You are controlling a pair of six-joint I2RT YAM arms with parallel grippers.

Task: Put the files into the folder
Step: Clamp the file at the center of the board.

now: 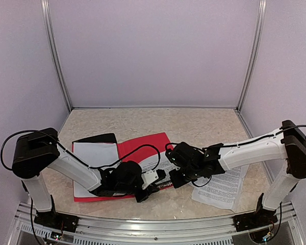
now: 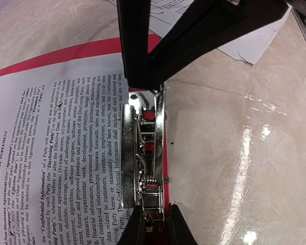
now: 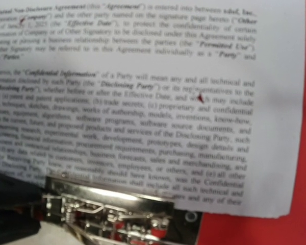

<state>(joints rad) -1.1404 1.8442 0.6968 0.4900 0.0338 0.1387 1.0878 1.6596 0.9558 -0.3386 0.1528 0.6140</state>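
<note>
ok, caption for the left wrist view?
Left hand at the metal clip over a printed sheet in the red folder.

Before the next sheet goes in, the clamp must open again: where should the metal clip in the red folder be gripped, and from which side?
Probably at the metal clip's lever end, where the left gripper sits. That end lies just inside the red folder's edge, away from the printed sheet, so approaching from the bare table side avoids the paper.

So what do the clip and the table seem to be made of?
Clip: probably polished metal, silvery with bright glints and a visible spring. Table: glossy beige, stone-patterned top, maybe laminate or marble; the light reflects on it.
</note>
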